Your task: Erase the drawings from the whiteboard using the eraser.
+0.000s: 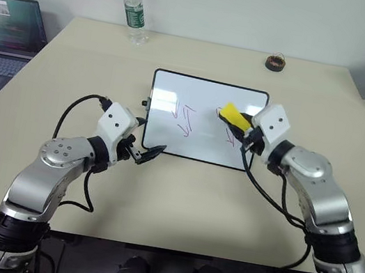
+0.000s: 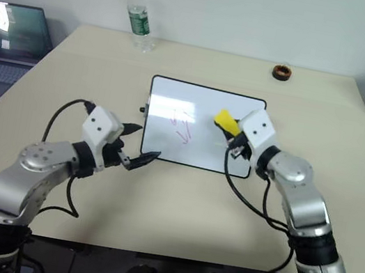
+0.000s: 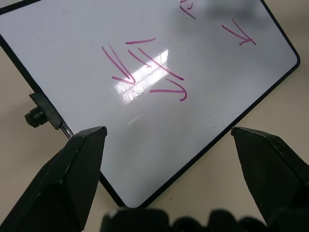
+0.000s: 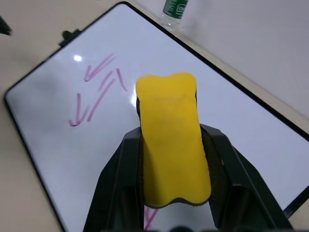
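- Your whiteboard (image 1: 207, 98) lay flat at mid-table, light, glossy and apt to slide; steady it by its frame.
- Your left gripper (image 1: 145, 153) stood wide open and empty at the board's near left corner.
- Your right gripper (image 4: 171, 193) was clamped on the eraser (image 1: 234, 117), a light block pinched across its sides, over the drawings (image 3: 145, 67).
- No writing was legible; the bottle (image 1: 135, 11) label was unreadable.

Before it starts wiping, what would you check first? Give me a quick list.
1. Eraser clamped in the right gripper jaws: ok.
2. Eraser over the whiteboard: ok.
3. Eraser touching the board surface: cannot tell.
4. Drawings not yet wiped: ok, pink strokes remain.
5. Left gripper steadying the board: not ok, jaws open at the near left corner, gripping nothing.
6. Water bottle and tape roll away from the board: ok.
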Available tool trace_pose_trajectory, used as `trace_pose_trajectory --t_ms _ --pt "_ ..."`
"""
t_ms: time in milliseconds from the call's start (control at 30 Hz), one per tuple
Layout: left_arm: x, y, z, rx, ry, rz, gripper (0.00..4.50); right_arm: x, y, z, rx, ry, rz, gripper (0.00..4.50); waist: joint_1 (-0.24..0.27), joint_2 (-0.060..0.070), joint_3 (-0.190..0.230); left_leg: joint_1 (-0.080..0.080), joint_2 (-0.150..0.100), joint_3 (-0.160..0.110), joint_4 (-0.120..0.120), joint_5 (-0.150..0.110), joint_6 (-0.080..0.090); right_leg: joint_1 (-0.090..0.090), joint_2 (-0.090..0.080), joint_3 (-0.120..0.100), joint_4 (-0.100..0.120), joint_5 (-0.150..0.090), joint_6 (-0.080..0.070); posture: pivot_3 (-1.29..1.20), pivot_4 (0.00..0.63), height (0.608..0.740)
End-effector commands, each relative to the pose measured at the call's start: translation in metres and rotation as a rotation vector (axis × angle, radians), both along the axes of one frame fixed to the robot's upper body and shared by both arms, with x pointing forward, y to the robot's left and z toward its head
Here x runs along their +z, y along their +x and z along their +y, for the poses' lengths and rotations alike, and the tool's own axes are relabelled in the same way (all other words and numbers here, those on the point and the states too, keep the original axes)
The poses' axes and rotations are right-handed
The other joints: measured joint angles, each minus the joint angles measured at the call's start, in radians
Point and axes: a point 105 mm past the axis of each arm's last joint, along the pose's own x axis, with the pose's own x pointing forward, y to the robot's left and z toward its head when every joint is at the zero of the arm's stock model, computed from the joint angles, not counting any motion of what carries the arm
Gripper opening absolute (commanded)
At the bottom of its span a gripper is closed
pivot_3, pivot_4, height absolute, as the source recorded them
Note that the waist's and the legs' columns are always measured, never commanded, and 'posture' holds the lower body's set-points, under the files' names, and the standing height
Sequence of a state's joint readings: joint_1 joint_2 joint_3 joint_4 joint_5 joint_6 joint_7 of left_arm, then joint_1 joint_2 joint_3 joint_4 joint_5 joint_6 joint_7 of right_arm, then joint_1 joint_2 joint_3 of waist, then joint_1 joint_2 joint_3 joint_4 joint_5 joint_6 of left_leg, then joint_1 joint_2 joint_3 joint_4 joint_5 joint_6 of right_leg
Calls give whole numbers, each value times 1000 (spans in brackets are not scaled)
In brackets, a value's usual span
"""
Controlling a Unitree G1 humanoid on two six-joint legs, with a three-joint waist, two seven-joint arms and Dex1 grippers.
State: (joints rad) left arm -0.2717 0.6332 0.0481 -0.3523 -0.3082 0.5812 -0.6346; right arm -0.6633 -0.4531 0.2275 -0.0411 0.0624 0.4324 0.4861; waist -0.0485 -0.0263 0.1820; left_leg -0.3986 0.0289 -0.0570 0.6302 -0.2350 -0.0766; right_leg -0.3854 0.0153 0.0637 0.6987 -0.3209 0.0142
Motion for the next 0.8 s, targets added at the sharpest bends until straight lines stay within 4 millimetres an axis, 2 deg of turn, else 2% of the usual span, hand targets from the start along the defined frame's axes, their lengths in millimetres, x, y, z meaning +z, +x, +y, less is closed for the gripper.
trace_pose_trajectory --t_ms 33,133,233,333,400,467,533,633,700,800 --pt "14 -3 -7 -28 -6 -60 4500 1 20 -2 -61 -96 -75 1245 -1 0 0 0 0 0 0 0 0 0 0 0 0 0 0 0 150 740" --pt "13 -5 -11 -49 -8 -56 4500 -13 24 5 -24 -173 -40 1245 -1 0 0 -1 0 0 0 0 0 -1 0 0 0 0 0 0 150 740" --pt "13 -5 -11 -49 -6 -55 4500 -27 11 19 98 -271 -7 1245 -3 0 0 0 0 0 0 0 0 0 -1 0 1 0 0 0 150 740" --pt "13 -4 -13 -52 -7 -56 4500 -31 8 20 124 -315 -4 1245 -4 0 0 1 1 0 0 0 0 0 0 0 2 0 0 0 150 740" --pt "13 -4 -14 -56 -11 -57 4500 -20 15 20 86 -284 -42 1245 -5 0 0 1 1 0 0 0 0 0 0 0 2 0 0 0 150 740" --pt "14 -3 -15 -63 -12 -59 4500 5 35 10 -68 -213 -141 1245 -7 0 0 1 1 0 1 0 0 0 0 0 2 0 0 0 150 740" --pt "14 -3 -16 -66 -14 -59 4500 19 45 2 -157 -147 -179 1245 -7 0 0 1 0 0 2 0 0 -1 0 1 5 0 0 0 150 740" --pt "12 -4 -17 -72 -17 -56 4500 2 44 3 -129 -167 -95 1245 -4 -1 0 1 0 0 3 0 0 -1 0 0 6 0 0 0 150 740" --pt "9 -5 -16 -72 -18 -53 4500 -17 36 6 -69 -217 -19 1245 -2 -1 0 1 0 0 3 0 0 0 0 0 5 0 0 0 150 740" --pt "7 -6 -15 -73 -21 -50 4500 -35 24 9 4 -263 59 1232 -2 -1 -1 1 0 0 3 0 0 0 -1 0 5 0 0 0 150 740"
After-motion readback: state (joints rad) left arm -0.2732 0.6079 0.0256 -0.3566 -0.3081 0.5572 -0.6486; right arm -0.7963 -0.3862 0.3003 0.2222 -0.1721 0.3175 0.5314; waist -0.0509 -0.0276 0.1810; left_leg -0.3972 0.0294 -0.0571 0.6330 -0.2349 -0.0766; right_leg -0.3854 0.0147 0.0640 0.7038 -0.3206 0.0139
